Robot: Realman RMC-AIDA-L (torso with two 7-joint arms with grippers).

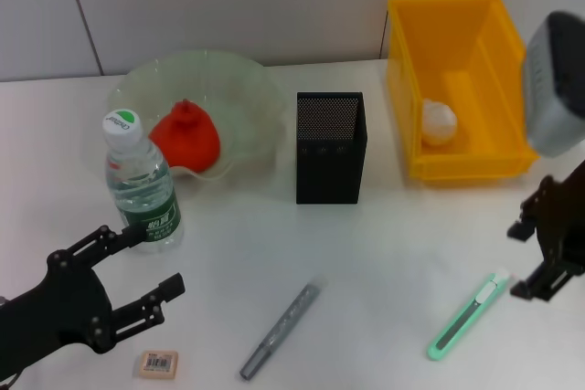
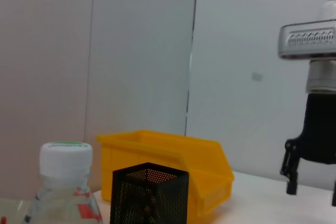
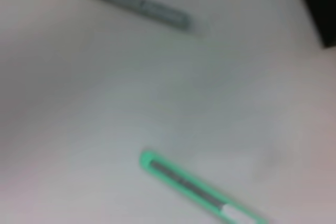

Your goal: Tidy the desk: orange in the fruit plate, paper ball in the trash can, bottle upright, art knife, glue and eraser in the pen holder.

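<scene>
Mint-green art knife point(image 1: 467, 316) lies just beside your right gripper point(image 1: 541, 258); fingers wide, so straddle its narrow width squarely.

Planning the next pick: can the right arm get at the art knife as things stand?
Probably yes. The art knife lies flat on bare table just beside the right gripper, with nothing on it or between them. The glue lies well off.

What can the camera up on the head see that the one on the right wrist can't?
Head only: red-orange lumpy orange in the pale green glass fruit plate, upright clear plastic bottle, yellow trash can, tan eraser, both grippers. Right wrist only: nothing extra. Both: mint-green art knife, grey glue stick, white desk.
</scene>
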